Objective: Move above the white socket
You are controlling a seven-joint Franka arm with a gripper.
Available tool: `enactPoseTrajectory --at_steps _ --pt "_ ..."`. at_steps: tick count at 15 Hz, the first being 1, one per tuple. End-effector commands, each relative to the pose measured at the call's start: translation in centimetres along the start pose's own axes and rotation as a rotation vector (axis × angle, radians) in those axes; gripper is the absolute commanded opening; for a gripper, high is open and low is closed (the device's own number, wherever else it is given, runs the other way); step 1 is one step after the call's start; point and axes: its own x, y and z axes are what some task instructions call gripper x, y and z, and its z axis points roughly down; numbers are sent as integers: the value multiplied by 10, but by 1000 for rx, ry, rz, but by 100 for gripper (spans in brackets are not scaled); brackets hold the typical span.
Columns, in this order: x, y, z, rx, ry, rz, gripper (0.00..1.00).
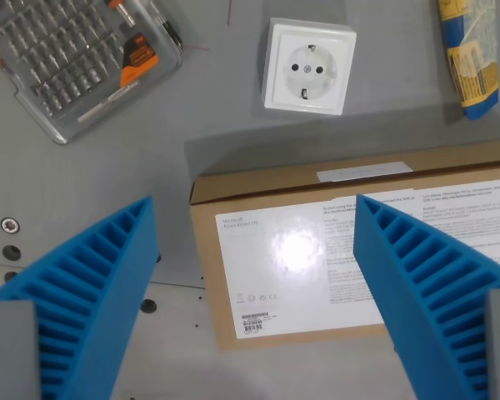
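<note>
The white socket (308, 67) lies flat on the grey table at the top centre of the wrist view, its round recess facing up. My gripper (254, 212) is open, with nothing between its two blue ribbed fingers (96, 287), which stand at the bottom left and bottom right of the view. The gripper hangs over a brown cardboard box (317, 258), and the socket lies beyond the box's far edge, toward the top of the view.
The cardboard box carries a large white label and fills the lower middle. A clear plastic screwdriver bit case (75, 62) lies at the top left. A yellow and blue packet (471, 54) lies at the top right. Bolt holes (10, 225) mark the table at left.
</note>
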Motion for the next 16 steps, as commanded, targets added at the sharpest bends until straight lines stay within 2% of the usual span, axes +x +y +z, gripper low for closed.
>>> enactPoseTrajectory --at_steps 1,7,16 --pt "1 3 5 -5 28 21 100" --pt "3 8 21 -7 42 44 100" --pt "4 16 55 -7 64 85 100"
